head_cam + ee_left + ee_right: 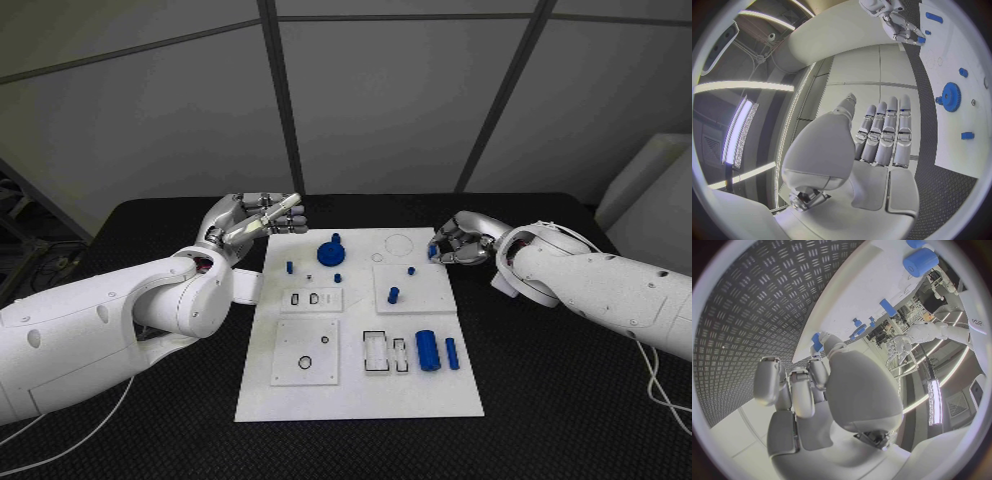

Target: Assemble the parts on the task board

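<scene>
The white task board lies flat in the middle of the black counter, its long side running from near to far. Blue parts sit on it: a gear with a short post stands in the far half, small pegs stand left and right of the middle, and two cylinders lie side by side in the near right quarter, beside a row of rectangular cut-outs.

The right robot hand hovers at the far right corner of the board, its arm coming in from the right with the wrist bent toward the middle. Its fingers are curled inward, and a small blue piece shows at the fingertips; the right wrist view also shows blue against the thumb tip, so the hand appears to pinch it, though the grip itself is partly hidden.

The left robot hand is held up past the far left corner of the board, just off its edge, palm turned away from the board. In the left wrist view its fingers stand straight and close together, the thumb apart, with nothing in them. Its forearm reaches in from the near left.
</scene>
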{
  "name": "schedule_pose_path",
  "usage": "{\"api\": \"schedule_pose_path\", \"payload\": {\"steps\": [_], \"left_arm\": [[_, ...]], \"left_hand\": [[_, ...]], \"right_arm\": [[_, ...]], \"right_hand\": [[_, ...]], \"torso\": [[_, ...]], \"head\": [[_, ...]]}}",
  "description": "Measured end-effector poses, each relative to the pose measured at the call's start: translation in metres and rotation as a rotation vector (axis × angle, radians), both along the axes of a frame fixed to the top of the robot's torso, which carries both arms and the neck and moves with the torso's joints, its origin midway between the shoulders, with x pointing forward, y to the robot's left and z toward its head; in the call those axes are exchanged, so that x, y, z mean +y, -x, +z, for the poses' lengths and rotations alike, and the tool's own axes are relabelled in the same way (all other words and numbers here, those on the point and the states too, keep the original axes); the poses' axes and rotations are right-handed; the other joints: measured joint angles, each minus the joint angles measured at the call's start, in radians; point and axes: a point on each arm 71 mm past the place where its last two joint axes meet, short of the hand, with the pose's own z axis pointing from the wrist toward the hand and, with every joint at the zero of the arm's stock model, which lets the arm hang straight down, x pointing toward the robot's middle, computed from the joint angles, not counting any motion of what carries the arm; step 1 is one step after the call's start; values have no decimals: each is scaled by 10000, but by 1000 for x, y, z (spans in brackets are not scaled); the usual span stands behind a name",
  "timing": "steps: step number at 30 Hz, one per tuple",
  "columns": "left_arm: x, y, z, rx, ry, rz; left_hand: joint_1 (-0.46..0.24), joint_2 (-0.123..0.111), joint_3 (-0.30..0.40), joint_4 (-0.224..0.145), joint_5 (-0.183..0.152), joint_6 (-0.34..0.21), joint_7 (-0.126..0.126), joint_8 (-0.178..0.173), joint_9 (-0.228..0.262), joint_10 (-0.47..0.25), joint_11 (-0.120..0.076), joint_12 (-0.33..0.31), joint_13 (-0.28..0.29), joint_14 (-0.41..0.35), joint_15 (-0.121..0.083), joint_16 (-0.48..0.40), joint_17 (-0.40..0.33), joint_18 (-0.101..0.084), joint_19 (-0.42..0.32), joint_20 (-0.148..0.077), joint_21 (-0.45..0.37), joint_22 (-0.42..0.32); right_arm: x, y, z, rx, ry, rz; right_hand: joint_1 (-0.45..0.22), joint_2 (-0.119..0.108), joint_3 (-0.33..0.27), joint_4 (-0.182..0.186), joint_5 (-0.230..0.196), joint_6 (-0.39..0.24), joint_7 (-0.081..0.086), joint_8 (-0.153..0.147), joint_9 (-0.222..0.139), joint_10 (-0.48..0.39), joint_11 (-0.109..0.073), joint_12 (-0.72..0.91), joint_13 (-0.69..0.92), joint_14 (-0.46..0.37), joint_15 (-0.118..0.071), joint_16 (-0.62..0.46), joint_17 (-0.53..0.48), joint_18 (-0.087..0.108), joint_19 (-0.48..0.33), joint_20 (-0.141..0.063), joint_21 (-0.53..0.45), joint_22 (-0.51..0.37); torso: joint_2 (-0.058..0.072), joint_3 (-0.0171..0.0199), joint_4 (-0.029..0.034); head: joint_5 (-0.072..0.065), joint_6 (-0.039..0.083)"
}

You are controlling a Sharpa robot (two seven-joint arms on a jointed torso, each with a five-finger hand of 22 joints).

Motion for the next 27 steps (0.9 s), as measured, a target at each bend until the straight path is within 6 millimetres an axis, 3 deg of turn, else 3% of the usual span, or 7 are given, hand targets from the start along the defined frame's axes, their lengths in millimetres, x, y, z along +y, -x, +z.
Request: {"api": "schedule_pose_path", "payload": {"steps": [8,17,21,27], "left_arm": [[0,0,0,0,0,0],[0,0,0,1,-1,3],[0,0,0,1,-3,6],[1,0,0,1,-7,14]], "left_hand": [[0,0,0,0,0,0,0,0,0,0,0,0,0,0,0,0,-1,1,0,0,0,1],[0,0,0,0,0,0,0,1,0,0,0,0,0,0,0,0,-1,0,0,0,0,1],[0,0,0,0,0,0,0,1,0,0,0,0,0,0,0,0,-1,1,0,0,0,2],[0,0,0,0,0,0,0,1,0,0,0,0,0,0,0,0,-2,0,0,0,0,2]], "right_arm": [[0,-1,1,-109,-19,-47],[1,-1,2,-349,-91,-202],[1,0,3,-458,-167,-289],[6,5,7,-563,-377,-222]], "right_hand": [[-80,137,141,19,48,597,-232,314,48,225,-226,189,196,15,-229,0,0,0,112,-145,0,109],[18,308,411,-71,77,638,-244,446,47,287,-288,190,261,16,-300,0,0,0,127,-271,0,152],[67,356,765,-234,627,619,-263,417,18,286,-287,190,239,16,-301,0,-1,0,150,-322,0,152],[69,355,1125,-590,931,555,-265,417,18,254,-255,123,178,16,-300,0,-1,0,149,-322,0,151]], "torso": [[-2,1,-1],[-2,2,0],[-3,3,0],[-9,6,0]], "head": [[0,-10],[-30,-26],[-32,-26],[-35,-16]]}}
